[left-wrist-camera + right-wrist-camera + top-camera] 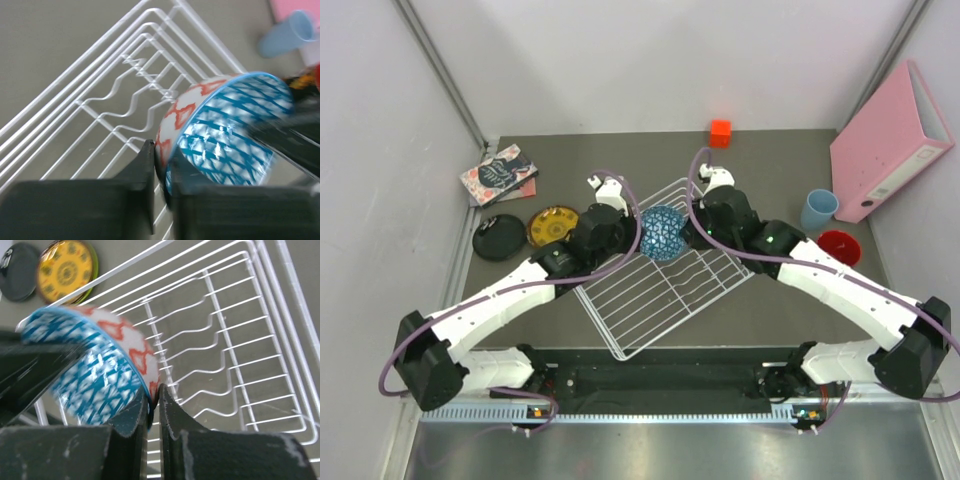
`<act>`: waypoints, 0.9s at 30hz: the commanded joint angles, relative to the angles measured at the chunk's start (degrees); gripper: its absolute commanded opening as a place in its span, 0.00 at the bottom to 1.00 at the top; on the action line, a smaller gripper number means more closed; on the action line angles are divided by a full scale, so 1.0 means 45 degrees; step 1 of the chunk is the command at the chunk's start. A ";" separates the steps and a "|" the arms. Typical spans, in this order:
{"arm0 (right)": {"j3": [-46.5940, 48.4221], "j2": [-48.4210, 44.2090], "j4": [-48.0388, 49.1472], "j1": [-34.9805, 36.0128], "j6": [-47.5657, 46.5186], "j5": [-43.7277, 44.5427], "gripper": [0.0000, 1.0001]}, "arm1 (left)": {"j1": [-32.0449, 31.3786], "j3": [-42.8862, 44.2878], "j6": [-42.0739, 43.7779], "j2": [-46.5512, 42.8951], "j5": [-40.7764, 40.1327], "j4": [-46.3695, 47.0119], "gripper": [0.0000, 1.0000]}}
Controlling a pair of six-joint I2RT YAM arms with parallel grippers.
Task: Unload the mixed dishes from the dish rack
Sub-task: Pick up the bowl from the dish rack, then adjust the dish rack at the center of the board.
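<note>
The blue patterned bowl (663,232) is tipped on its side over the far end of the white wire dish rack (660,285). My left gripper (638,228) is shut on the bowl's rim from the left; in the left wrist view the gripper (162,165) pinches the rim of the bowl (230,130). My right gripper (689,230) is shut on the opposite rim; in the right wrist view the gripper (154,400) clamps the edge of the bowl (85,370). Only the bowl shows over the rack (225,340). The left wrist view is blurred.
A black plate (500,237) and a yellow plate (553,225) lie left of the rack, near a book (498,173). A light blue cup (818,210) and a red round dish (839,247) stand at the right, by the pink binder (890,140). An orange-red cube (720,132) sits at the back.
</note>
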 commanded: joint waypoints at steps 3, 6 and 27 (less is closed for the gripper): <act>0.0944 -0.0181 0.0794 0.0446 -0.0233 0.1002 0.00 | -0.0252 0.0575 0.0307 0.0184 -0.0100 -0.0215 0.00; 0.0944 -0.0220 0.0774 0.0661 -0.0351 0.1217 0.00 | -0.0291 0.0477 0.0307 0.0166 0.0077 0.0058 0.00; -0.1260 -0.1338 -0.0420 -0.2929 0.0040 0.3390 1.00 | -0.0213 0.0712 0.0131 -0.1472 -0.0821 -0.0681 0.00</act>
